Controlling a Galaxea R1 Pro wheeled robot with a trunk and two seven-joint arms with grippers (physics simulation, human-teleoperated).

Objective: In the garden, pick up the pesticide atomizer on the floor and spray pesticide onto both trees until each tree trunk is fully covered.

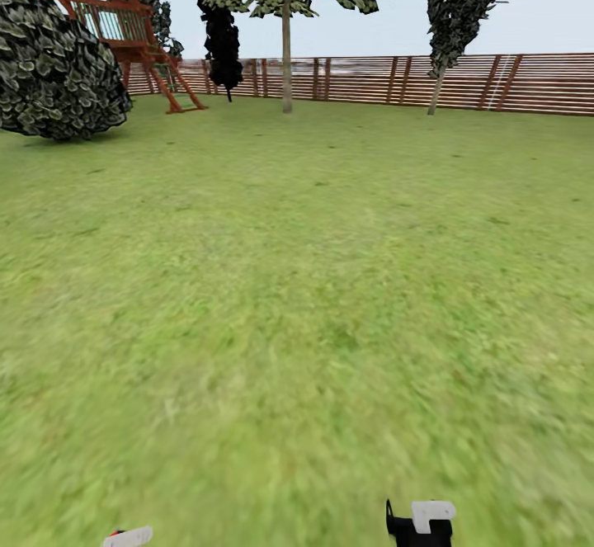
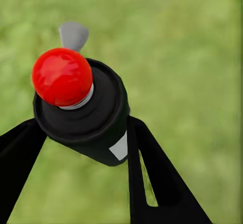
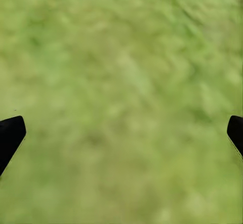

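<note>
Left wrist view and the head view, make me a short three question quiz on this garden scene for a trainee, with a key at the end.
1. True or false: the left gripper is shut on the pesticide atomizer.
2. Multiple choice: in the right wrist view, what lies between the right gripper's fingertips? A) a spray bottle B) only lawn C) a fence slat
3. Fill in: in the head view, the two tree trunks stand in front of the wooden ____.

Key
1. True: both fingers press the bottle's sides.
2. B: the jaws stand wide apart over grass.
3. fence
</note>
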